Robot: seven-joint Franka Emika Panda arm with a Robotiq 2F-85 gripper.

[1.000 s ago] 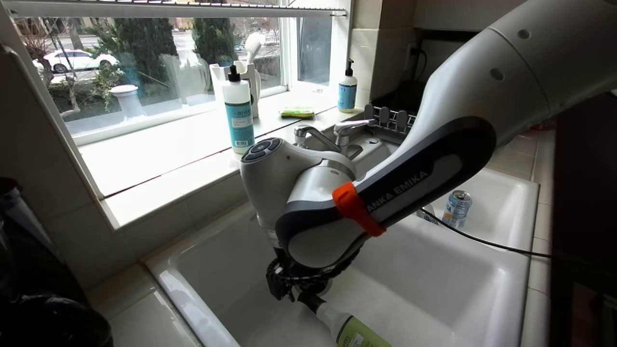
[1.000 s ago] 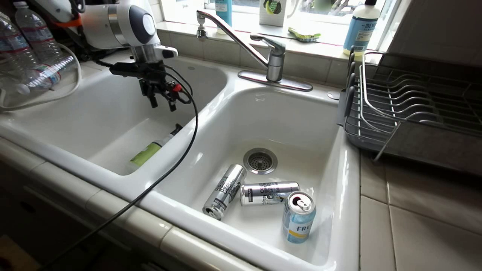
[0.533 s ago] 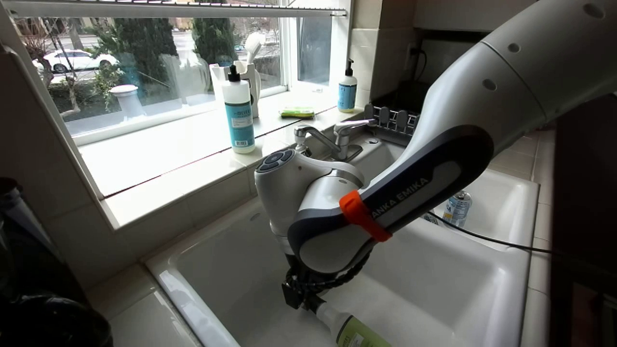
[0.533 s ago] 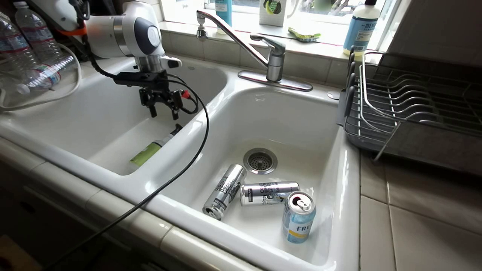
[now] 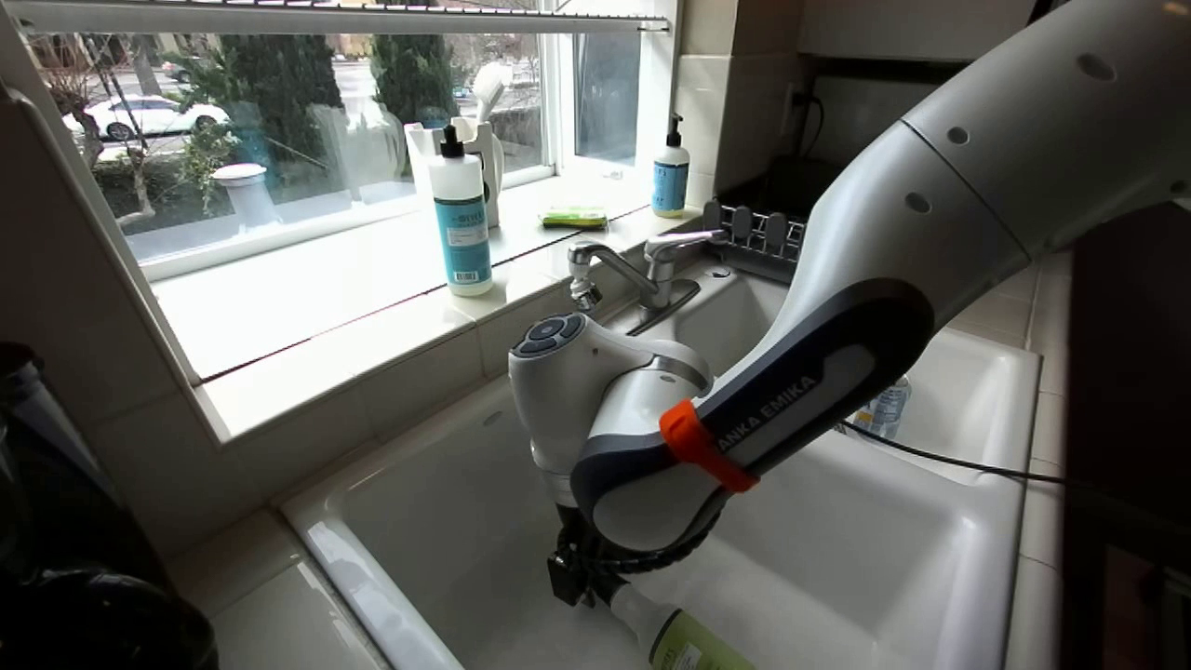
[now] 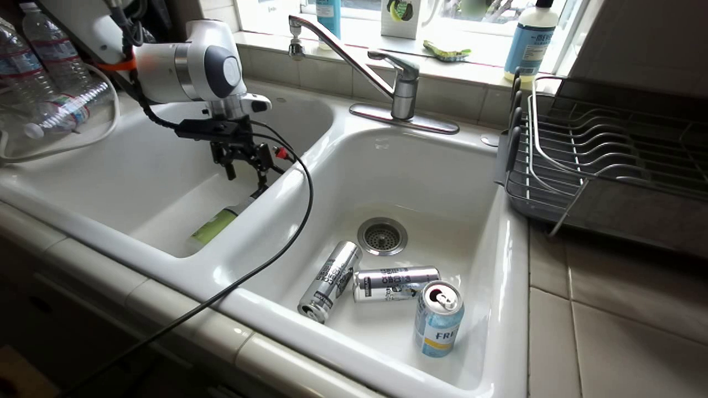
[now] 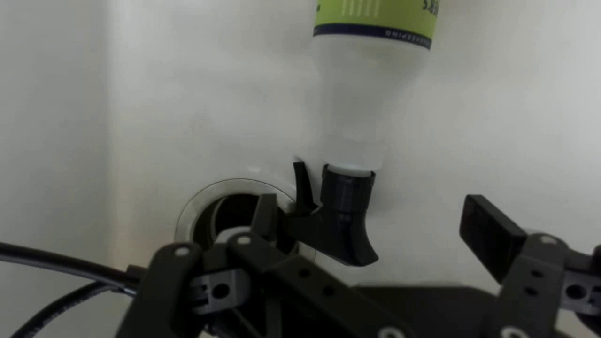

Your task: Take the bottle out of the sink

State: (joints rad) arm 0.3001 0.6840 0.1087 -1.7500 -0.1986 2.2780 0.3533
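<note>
The bottle (image 7: 361, 84), with a yellow-green label and black sprayer top (image 7: 347, 211), lies on its side on the floor of the large white sink (image 6: 127, 160). It also shows in both exterior views (image 5: 693, 642) (image 6: 214, 225), partly cut off or hidden by the divider. My gripper (image 7: 378, 225) is open and points down inside the sink, over the sprayer end. In the wrist view the sprayer top lies between the two fingers, nearer the left one, which overlaps the drain (image 7: 235, 185). The gripper shows low in exterior view 1 and near mid-height on the left in exterior view 2. The gap above the bottle is hard to judge.
The divider (image 6: 238, 237) stands close beside the bottle. Several cans, including an upright blue one (image 6: 440, 326), are in the smaller basin (image 6: 437, 171). The chrome faucet (image 6: 405, 97) stands behind. A black cable (image 6: 311, 190) hangs from the gripper. A dish rack (image 6: 586, 160) is alongside.
My gripper has moved down into the sink, closer to the sprayer top, and a little toward the divider. It stays open. The bottle has not moved.
</note>
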